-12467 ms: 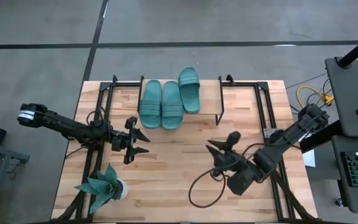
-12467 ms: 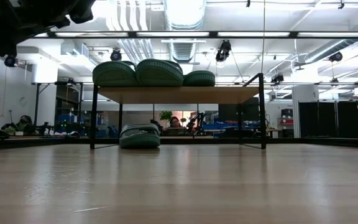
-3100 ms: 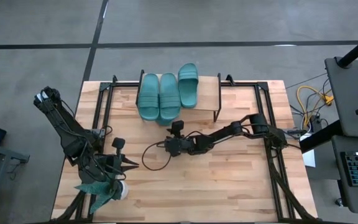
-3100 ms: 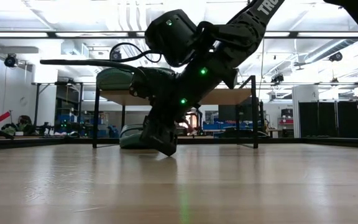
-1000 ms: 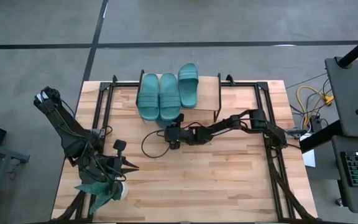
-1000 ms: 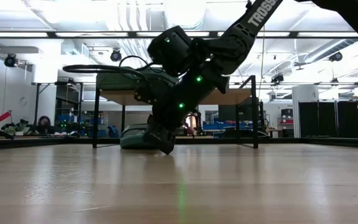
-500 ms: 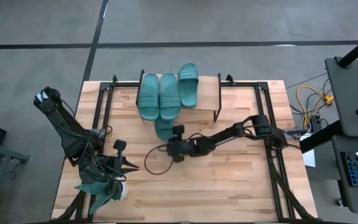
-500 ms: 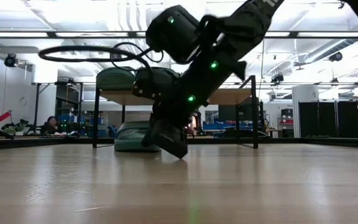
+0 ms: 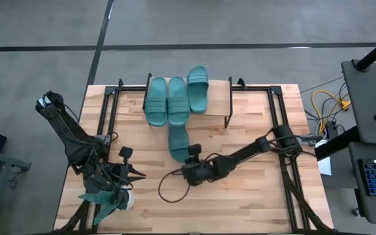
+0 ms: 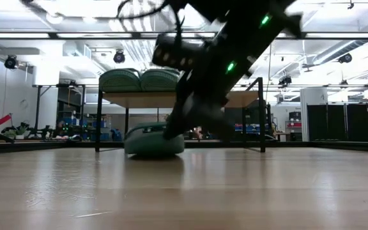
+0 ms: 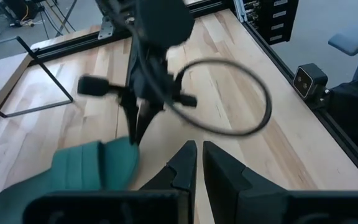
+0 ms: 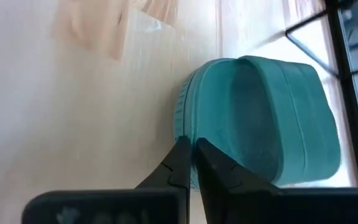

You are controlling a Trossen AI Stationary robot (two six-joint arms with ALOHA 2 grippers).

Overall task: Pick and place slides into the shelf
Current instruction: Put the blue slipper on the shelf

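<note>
Three teal slides [image 9: 177, 99] lie side by side on top of the shelf [image 9: 218, 98], and a fourth slide [image 9: 177, 142] lies on the counter [image 9: 253, 189] just in front of the shelf. The right tool [image 9: 189, 161], closed, pinches that slide's near edge. The left tool [image 9: 138, 173], well away from the shelf beside a potted plant [image 9: 106, 196], is closed on nothing.

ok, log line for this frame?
right gripper: shut on slide edge, table | left gripper: shut, idle | shelf: three slides on top
</note>
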